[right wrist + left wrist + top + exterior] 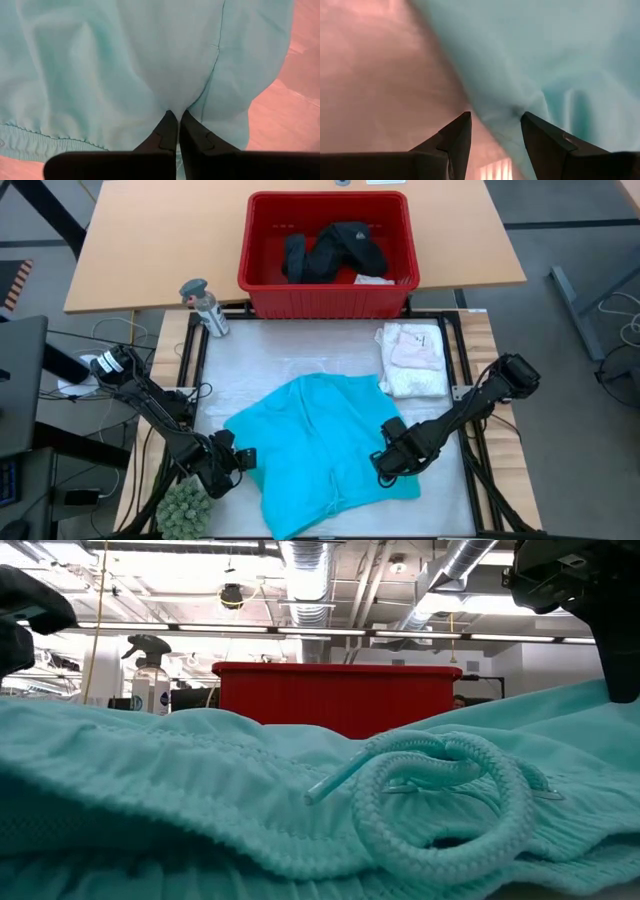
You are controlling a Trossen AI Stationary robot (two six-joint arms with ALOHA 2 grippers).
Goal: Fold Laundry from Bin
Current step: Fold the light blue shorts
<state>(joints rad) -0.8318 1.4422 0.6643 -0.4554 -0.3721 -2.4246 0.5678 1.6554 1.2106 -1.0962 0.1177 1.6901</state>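
the desk (300, 345) carries everything, and on its pale mat the turquoise garment (320, 445) lies spread flat between the two arms, presumably so its edges can be reached for folding. behind it the red bin (328, 298) sits at the far edge with black clothing (335, 250) heaped inside, out of the way until needed. a folded white and pink pile (413, 360) rests beside the garment's right corner, apparently finished work. a spray bottle (205, 305) stands left of the bin.

the right tool (176, 131) is pinched shut on a gather of the turquoise cloth near its right edge (a fold bunches up right at the tips). the left tool (495, 131) stands partly open at the garment's left edge, with cloth lying between its fingers but not clamped as far as i can see.

the high view gives the whole layout but hides the fingertips. the wrist views show the grips yet nothing of the bin. the low view best reveals a drawstring cord (440, 795) looped at the near hem, suggesting shorts rather than a shirt.
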